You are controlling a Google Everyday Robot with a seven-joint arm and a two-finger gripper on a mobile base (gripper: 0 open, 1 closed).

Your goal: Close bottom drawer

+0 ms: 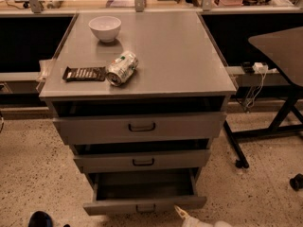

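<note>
The grey metal cabinet (142,56) has three drawers, all standing somewhat open. The bottom drawer (144,204) is pulled out farthest. Its empty inside (144,183) shows, and its small dark bar handle (145,207) is at the middle of its front. The middle drawer (142,161) and the top drawer (141,126) are each out a little. My gripper (185,215) is a white shape at the bottom edge of the view. It is just right of the bottom drawer's handle and close to the drawer front. Most of it is cut off by the frame edge.
On the cabinet top are a white bowl (104,28), a lying can (122,68) and a dark chocolate bar (84,73). A black table (279,41) with a leg and foot (236,148) stands at the right. A dark object (40,219) is on the floor at bottom left.
</note>
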